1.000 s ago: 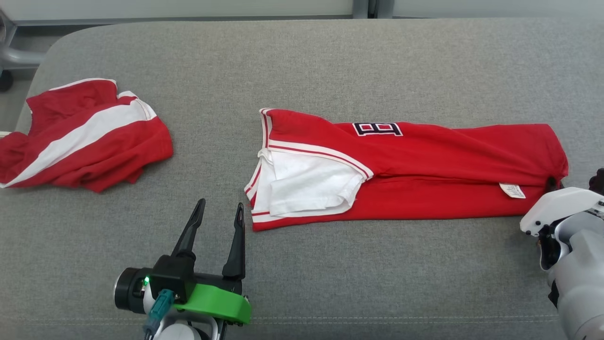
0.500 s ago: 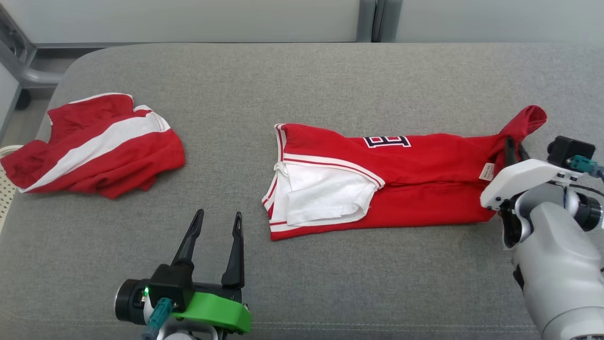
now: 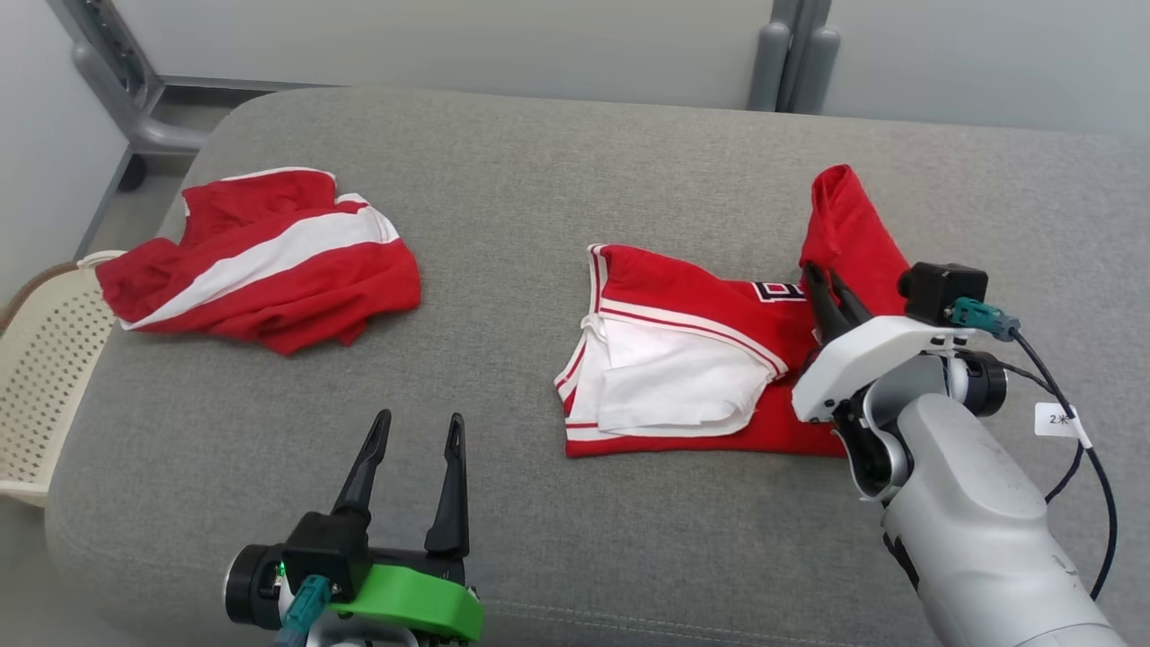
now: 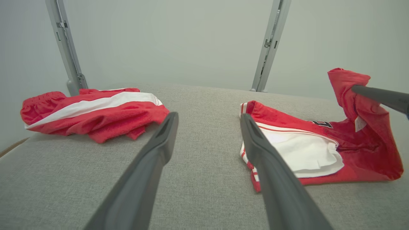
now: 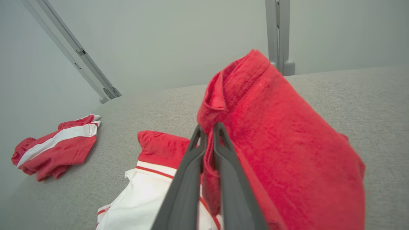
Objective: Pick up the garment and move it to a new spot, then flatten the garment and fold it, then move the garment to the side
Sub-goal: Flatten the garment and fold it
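Right gripper [image 3: 822,272] tight on garment [image 3: 692,292] edge, wide cushion [image 3: 539,180] around

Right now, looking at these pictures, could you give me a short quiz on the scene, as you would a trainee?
1. True or false: the right gripper is shut on the red shirt, holding one end up off the grey cushion.
2. Which gripper stands open, touching no cloth? A) left gripper B) right gripper
3. Fill in: the second red-and-white garment lies to the robot's ____ of the red shirt.

Key: 1 true; 2 A; 3 left.
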You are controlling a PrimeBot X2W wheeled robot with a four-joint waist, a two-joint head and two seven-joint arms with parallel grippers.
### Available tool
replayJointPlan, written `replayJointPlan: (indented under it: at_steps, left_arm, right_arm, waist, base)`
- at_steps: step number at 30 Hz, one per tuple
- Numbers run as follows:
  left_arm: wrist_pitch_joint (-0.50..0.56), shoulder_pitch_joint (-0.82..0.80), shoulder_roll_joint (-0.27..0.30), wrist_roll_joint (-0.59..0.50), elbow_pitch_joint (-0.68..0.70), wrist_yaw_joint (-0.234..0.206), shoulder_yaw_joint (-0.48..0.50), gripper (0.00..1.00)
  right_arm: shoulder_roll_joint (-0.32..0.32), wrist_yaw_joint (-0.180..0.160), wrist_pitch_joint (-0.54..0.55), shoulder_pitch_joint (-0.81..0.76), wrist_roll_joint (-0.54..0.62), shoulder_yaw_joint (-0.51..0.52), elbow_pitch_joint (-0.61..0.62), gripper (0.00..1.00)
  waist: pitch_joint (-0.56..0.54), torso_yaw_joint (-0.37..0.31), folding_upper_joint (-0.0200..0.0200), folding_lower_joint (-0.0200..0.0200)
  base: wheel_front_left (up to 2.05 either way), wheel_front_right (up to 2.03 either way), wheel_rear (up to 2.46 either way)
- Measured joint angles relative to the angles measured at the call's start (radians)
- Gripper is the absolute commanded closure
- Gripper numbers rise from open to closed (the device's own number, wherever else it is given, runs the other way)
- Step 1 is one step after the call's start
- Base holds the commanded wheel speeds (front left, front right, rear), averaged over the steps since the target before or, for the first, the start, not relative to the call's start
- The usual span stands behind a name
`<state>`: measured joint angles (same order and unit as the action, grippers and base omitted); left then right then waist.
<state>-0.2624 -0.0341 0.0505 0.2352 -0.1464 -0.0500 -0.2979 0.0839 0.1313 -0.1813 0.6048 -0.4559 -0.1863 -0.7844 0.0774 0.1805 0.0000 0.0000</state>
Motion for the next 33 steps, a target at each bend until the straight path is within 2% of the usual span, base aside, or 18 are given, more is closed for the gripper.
replayJointPlan:
  at_steps: [9,18,30,31,33]
  left_arm:
    - [0.000,-0.002,0.000,0.012,-0.010,-0.005,-0.016,0.00]
    - [0.000,-0.009,0.000,0.018,-0.012,-0.006,-0.026,0.00]
    - [0.000,-0.019,0.000,0.019,-0.015,-0.009,-0.040,0.00]
    - [0.000,-0.020,0.000,0.019,-0.015,-0.009,-0.040,0.00]
    - [0.000,-0.020,0.000,0.020,-0.017,-0.009,-0.041,0.00]
  right_arm:
    - [-0.032,0.000,-0.006,0.003,-0.045,-0.084,-0.026,1.00]
    - [-0.034,0.000,-0.042,0.033,-0.168,-0.218,-0.102,1.00]
    - [-0.033,0.000,-0.073,0.072,-0.334,-0.384,-0.258,1.00]
    - [-0.033,0.000,-0.075,0.074,-0.351,-0.397,-0.263,0.98]
    - [-0.032,0.000,-0.076,0.074,-0.390,-0.425,-0.262,0.55]
  waist:
    - [-0.004,0.099,0.0000,0.0000]
    - [-0.003,0.188,0.0000,0.0000]
    - [0.013,0.238,0.0000,0.0000]
    - [0.012,0.238,0.0000,0.0000]
    - [0.011,0.236,0.0000,0.0000]
  base:
    - [0.00,0.00,0.00]
    - [0.00,0.00,0.00]
    - [0.00,0.00,0.00]
    - [0.00,0.00,0.00]
    - [0.00,0.00,0.00]
